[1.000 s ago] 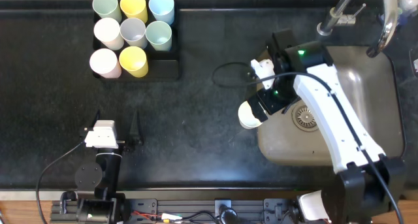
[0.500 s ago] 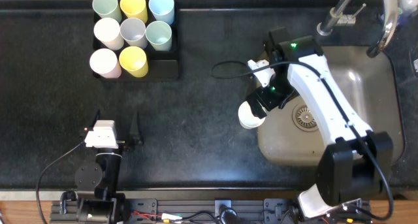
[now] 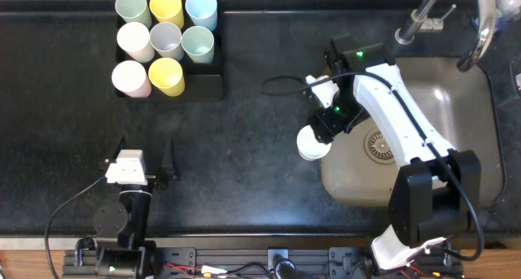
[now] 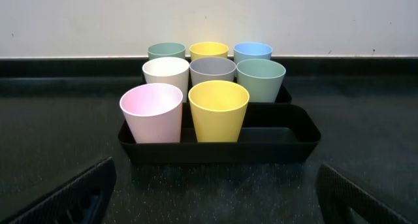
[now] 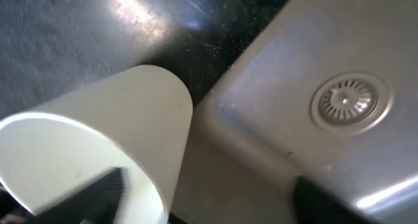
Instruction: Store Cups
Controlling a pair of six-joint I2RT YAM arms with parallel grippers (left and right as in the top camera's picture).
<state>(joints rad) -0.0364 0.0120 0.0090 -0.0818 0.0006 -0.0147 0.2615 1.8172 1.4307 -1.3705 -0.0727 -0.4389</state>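
Note:
A black tray [image 3: 208,87] at the back left holds several pastel cups [image 3: 166,42]; in the left wrist view this tray [image 4: 281,143] and its cups [image 4: 218,109] stand straight ahead. My left gripper [image 3: 146,150] rests open near the front left, well short of the tray, its fingertips [image 4: 73,196] wide apart. My right gripper [image 3: 321,131] is closing on a white cup [image 3: 311,144] at the sink's left rim. In the right wrist view the cup [image 5: 111,139] lies tilted on its side, one finger [image 5: 101,190] inside its mouth.
A steel sink [image 3: 444,177] with a drain [image 5: 346,100] takes up the right side, and a faucet [image 3: 419,15] stands behind it. A black cable [image 3: 281,88] loops over the dark counter [image 3: 236,173] between tray and sink.
The right arm's forearm and elbow have swung left and toward the back. The gripper and white cup have stayed almost in place at the sink's rim. The left arm has not moved.

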